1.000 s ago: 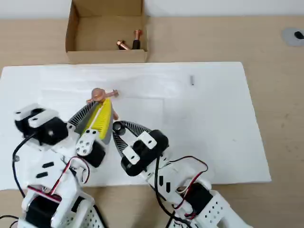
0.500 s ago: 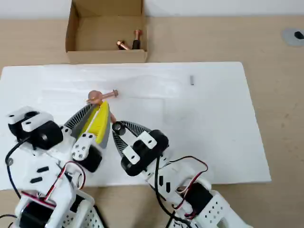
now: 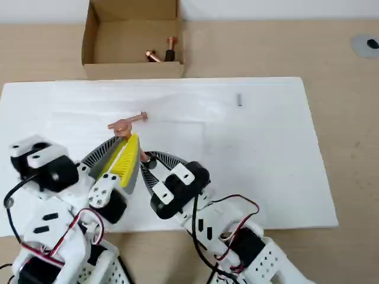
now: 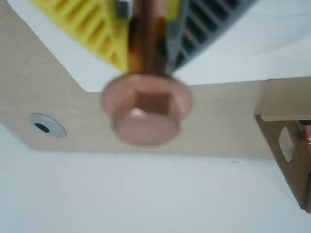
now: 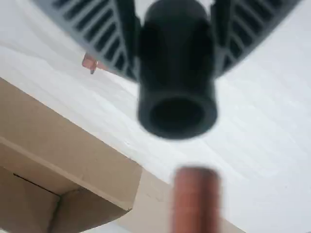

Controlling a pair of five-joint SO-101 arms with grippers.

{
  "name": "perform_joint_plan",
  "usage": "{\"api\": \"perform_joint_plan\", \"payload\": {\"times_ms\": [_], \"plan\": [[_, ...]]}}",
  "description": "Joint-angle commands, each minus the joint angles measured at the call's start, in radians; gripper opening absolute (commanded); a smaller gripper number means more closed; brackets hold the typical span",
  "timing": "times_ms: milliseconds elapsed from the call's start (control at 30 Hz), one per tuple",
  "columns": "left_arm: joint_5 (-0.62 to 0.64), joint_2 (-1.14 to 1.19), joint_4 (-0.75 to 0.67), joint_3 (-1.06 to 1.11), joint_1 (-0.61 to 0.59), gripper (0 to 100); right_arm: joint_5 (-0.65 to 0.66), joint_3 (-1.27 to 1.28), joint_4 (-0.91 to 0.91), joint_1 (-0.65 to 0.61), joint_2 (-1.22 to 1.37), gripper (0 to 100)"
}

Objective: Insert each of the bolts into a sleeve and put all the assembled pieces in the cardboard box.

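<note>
There the left gripper (image 3: 127, 137) was, clenched on a copper bolt (image 4: 146, 109), head poking out toward the cardboard box (image 3: 131, 70). The right gripper (image 3: 148, 158) grasped the black sleeve (image 5: 177, 97), the bolt's tail just beside its mouth. A second bolt (image 3: 140, 117) lay loose on the white sheet (image 3: 254, 148), and the assembled pieces (image 3: 155, 57) sat in the box.

You have bright, even light with no plain direction, the white sheet (image 3: 266, 165) nearly washed out and shadows faint and soft, while in the wrist views the bolt (image 4: 146, 109) and the black sleeve (image 5: 177, 92) (both hard against the lens) are blurred.
</note>
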Motion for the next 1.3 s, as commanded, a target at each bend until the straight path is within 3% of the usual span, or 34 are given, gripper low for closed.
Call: {"api": "perform_joint_plan", "payload": {"times_ms": [0, 300, 1267], "plan": [[-0.003, -0.007, 0.025, -0.077, 0.005, 1, -0.011, -0.004, 0.002, 0.018, -0.153, 0.9], [0.005, -0.007, 0.069, -0.087, 0.011, 1, -0.011, -0.004, 0.002, 0.018, -0.153, 0.9], [-0.003, -0.007, -0.021, 0.071, 0.04, 1, -0.005, -0.005, 0.002, 0.028, -0.159, 0.9]]}}
